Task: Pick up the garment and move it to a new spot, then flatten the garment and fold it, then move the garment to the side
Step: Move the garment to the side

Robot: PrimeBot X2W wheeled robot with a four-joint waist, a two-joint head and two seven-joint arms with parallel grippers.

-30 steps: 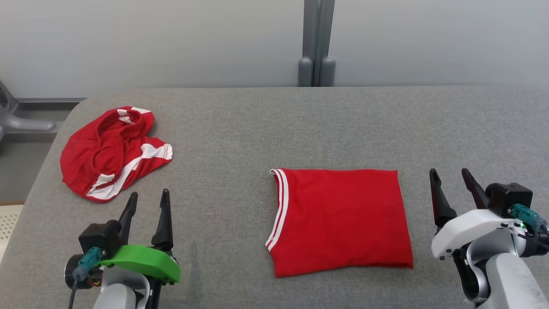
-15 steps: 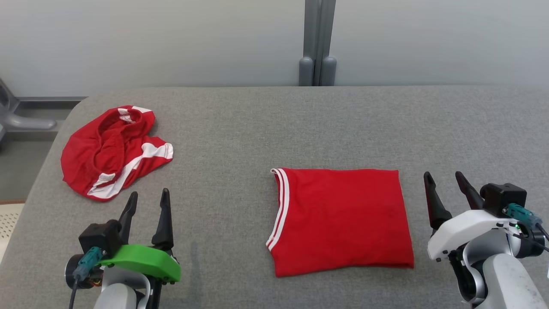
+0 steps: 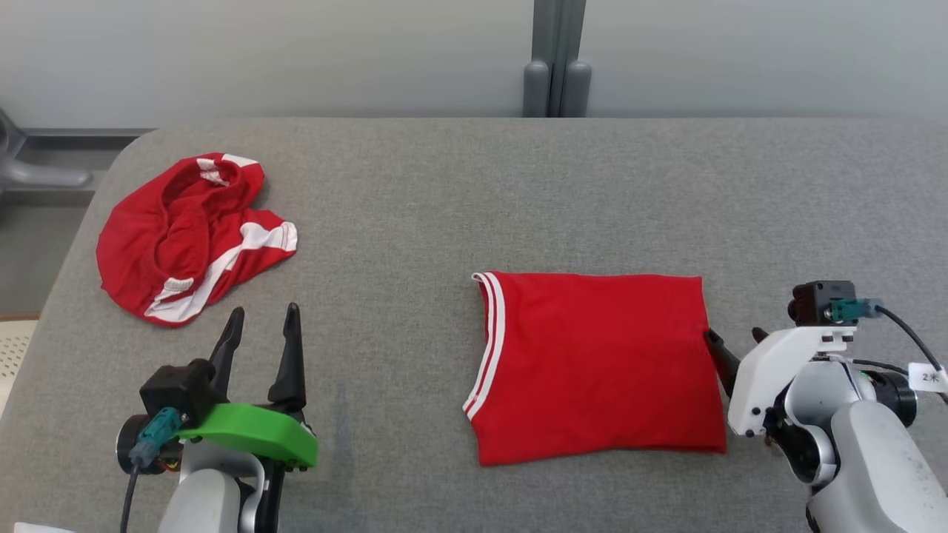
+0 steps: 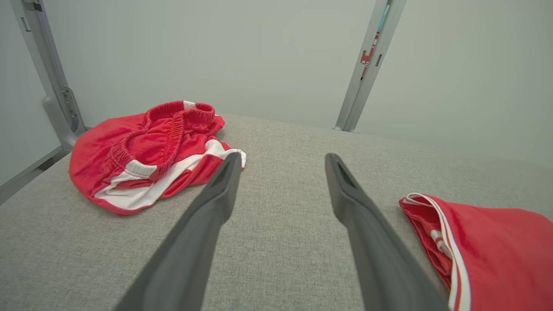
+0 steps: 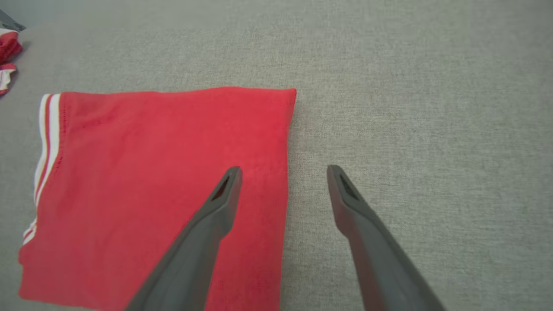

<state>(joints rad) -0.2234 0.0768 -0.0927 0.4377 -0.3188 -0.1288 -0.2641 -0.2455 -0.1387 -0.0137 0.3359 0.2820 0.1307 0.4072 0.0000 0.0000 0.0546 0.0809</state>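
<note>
red and folded into a flat rectangle, the garment (image 3: 592,366) lies on the grey padded table (image 3: 415,192) at about five o'clock from the middle of the head view, its white-striped edge turned to nine o'clock. the right gripper (image 3: 733,334) stands at the garment's three o'clock edge, jaws spread wide and holding nothing; one finger (image 5: 207,224) hangs over the red cloth, the other over bare table, and contact cannot be told. the left gripper (image 3: 261,326), at seven o'clock, is equally wide and empty. crumpled red shorts (image 3: 189,237) lie at ten o'clock, well apart.
</note>
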